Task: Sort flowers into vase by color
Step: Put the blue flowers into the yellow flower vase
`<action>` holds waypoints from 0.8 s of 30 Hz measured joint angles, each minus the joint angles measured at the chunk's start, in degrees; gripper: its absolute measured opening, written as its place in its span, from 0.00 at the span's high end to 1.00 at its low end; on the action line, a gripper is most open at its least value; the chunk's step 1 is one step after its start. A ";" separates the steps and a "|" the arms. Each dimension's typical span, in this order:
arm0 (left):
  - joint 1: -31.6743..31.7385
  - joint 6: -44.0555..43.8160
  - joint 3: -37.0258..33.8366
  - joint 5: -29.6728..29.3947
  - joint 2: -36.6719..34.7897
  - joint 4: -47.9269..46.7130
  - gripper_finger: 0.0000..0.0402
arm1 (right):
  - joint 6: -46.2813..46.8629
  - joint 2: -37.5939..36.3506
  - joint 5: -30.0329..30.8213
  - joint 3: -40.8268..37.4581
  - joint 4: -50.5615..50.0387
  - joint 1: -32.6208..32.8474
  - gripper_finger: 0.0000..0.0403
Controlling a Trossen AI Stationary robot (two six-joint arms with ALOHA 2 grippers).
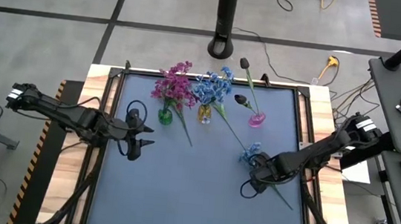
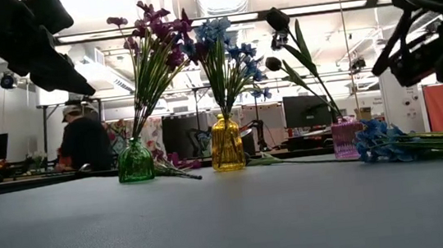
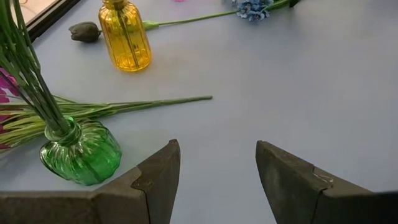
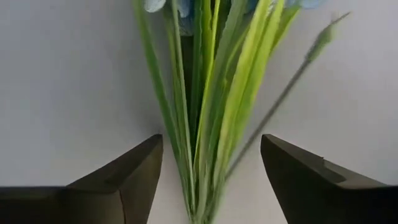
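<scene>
On the dark table mat (image 1: 176,199), your two arms bracket a row of three small vases near the far edge. At the left end of the row, the green vase (image 1: 165,115) carries the magenta flowers (image 1: 173,85), with one loose stem (image 3: 155,103) lying flat on the mat beside it. Next along, the amber vase (image 1: 205,114) holds a bunch of blue flowers (image 1: 214,86). At the right end, the pink vase (image 1: 257,119) has dark purple buds (image 1: 244,63) leaning out of it on long stems.

Your right gripper (image 4: 211,180) sits low over a loose blue sprig (image 1: 250,153) lying on the mat's right side, well apart from the vases. Its jaws stand wide, one finger on either side of the sprig's bundled green stems (image 4: 205,124), and neither finger touches them, so nothing is held. The blue cluster points toward the vases while the stems trail under the gripper toward the near right corner.

Your left gripper (image 1: 146,136) hovers over the mat's left side, near the green vase, jaws spread and empty.

Beyond the table, the low view shows a person (image 2: 83,143) in a dark top and cap among the workshop benches.
</scene>
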 joint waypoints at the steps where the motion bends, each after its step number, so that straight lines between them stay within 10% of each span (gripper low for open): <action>1: 0.00 0.00 0.00 -0.02 0.00 0.02 0.52 | 0.05 0.00 -0.06 -0.83 1.58 0.00 0.37; 24: 0.00 -0.02 -0.02 -0.07 0.03 2.52 0.52 | 1.30 -3.63 0.18 1.93 -4.82 0.00 0.94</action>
